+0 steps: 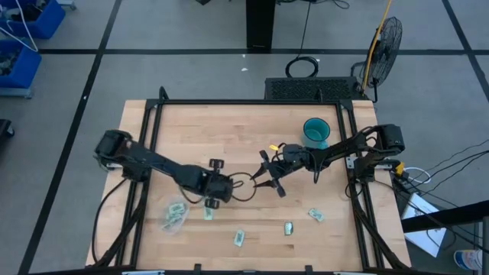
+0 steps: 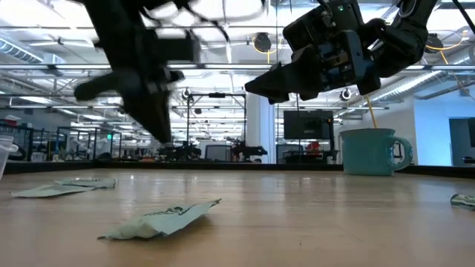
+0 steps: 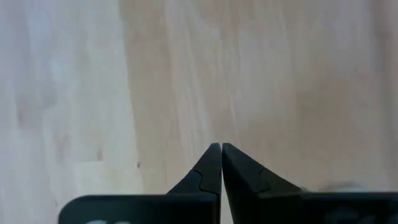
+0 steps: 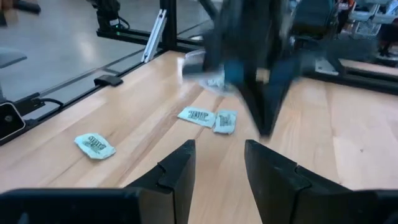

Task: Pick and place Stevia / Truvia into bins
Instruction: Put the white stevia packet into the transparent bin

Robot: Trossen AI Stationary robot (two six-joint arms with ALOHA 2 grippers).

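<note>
The sachets lie scattered on the near half of the wooden table (image 1: 229, 122). One sachet (image 1: 208, 215) sits just below the left gripper; three more lie apart along the front: one (image 1: 238, 238) near the front edge, one (image 1: 288, 228) right of it, and one (image 1: 315, 215) farther right. The clear tub (image 1: 174, 215) stands at the front left, with pale green sachets inside it; how many, I cannot tell. In the low view a crumpled sachet (image 2: 159, 220) lies closest to the camera, and others (image 2: 63, 187) lie flat at the far left.

The left gripper (image 1: 216, 197) hangs above bare wood between the tub and the table's middle, just above the nearest sachet. The left wrist view shows its fingers (image 3: 208, 168) pressed tip to tip, with nothing between them.

The right gripper (image 1: 267, 174) hovers over the table's middle, well clear of the surface in the low view. Its fingers (image 4: 180, 168) stand parted with a narrow gap and hold nothing.

A teal cup (image 1: 315, 131) stands at the back right, behind the right arm.
</note>
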